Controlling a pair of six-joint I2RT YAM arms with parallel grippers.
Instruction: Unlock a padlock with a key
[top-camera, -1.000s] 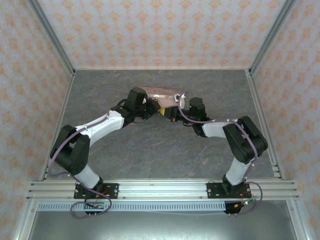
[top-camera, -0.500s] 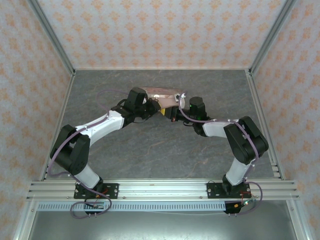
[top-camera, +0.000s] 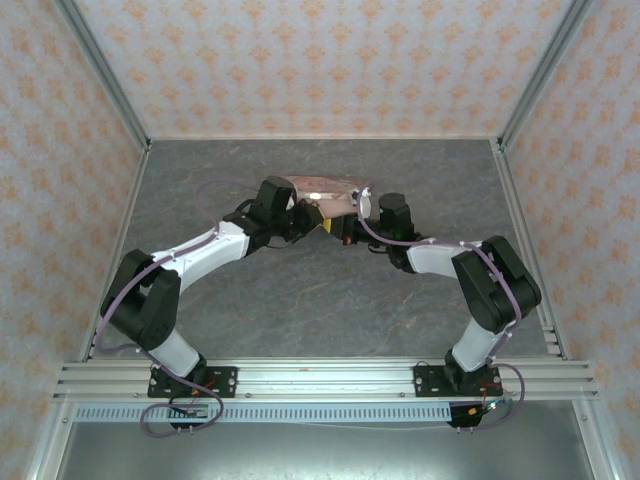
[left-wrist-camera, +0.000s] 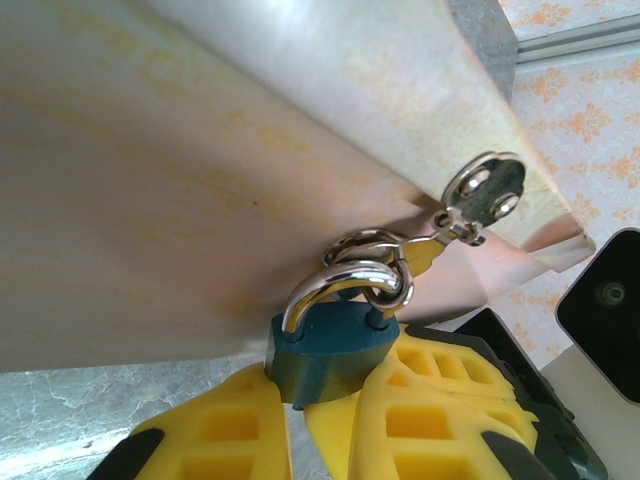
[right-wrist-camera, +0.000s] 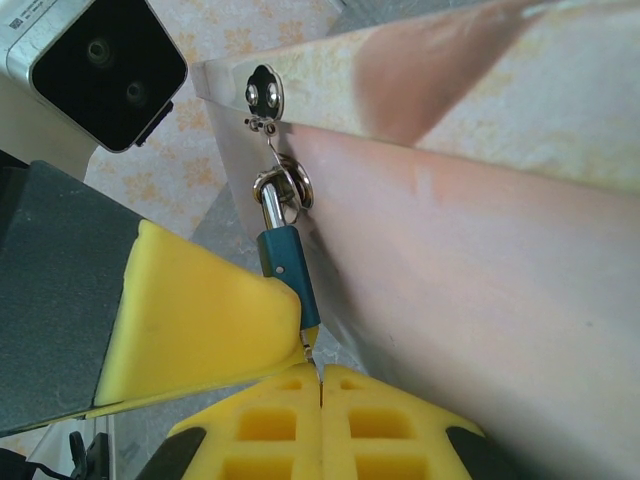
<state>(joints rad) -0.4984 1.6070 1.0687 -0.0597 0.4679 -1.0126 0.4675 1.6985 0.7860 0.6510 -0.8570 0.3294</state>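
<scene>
Light, stiff, likely slick, the padlock (left-wrist-camera: 330, 350) hangs at 7 o'clock from the tin (left-wrist-camera: 150, 200)'s clasp (left-wrist-camera: 483, 190) — left gripper (left-wrist-camera: 320, 388) pinching its flat body, the surest hold, right gripper (right-wrist-camera: 320, 380) clenched on the key (right-wrist-camera: 312, 352)

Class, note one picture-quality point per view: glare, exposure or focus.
Top external: a glare spot on the pink tin. Left wrist: the tin is washed out, the padlock sharp, its shackle glinting. Right wrist: the padlock is crisp, the key below it a thin sliver.
</scene>
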